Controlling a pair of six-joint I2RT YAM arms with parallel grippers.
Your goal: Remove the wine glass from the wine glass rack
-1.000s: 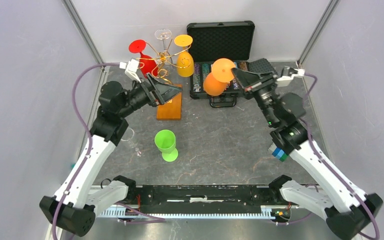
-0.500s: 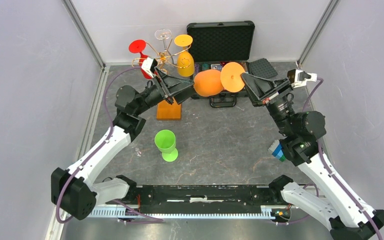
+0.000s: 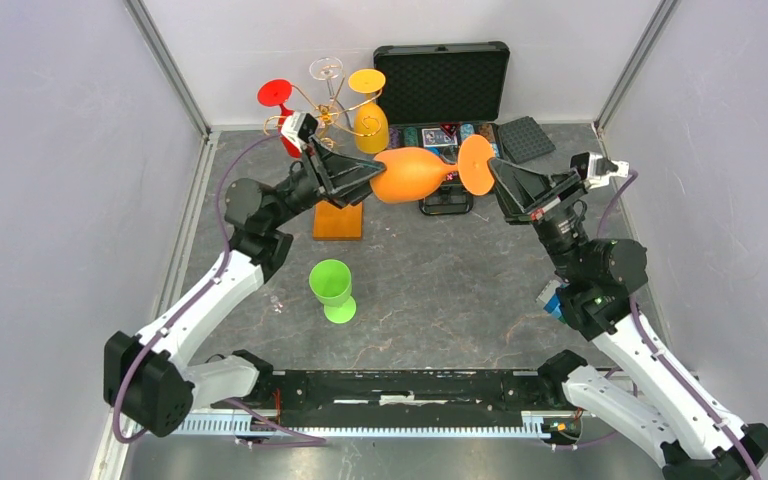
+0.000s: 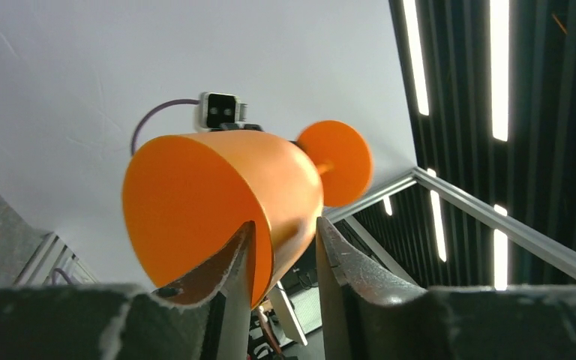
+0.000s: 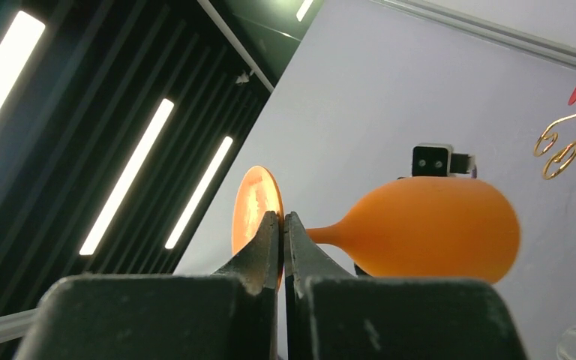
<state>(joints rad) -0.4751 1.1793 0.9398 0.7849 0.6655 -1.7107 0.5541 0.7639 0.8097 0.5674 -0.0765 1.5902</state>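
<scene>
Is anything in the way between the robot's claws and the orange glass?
No. The orange plastic wine glass hangs sideways between both: the left gripper straddles its bowl rim, and the right gripper pinches its round foot. Nothing visible stands between them.

I find no readable text, label, brand, number or sign in any of my three views. The open black case [image 3: 442, 95] holds small patterned items beyond both sets of fingers, but they are too small for me to read.
</scene>
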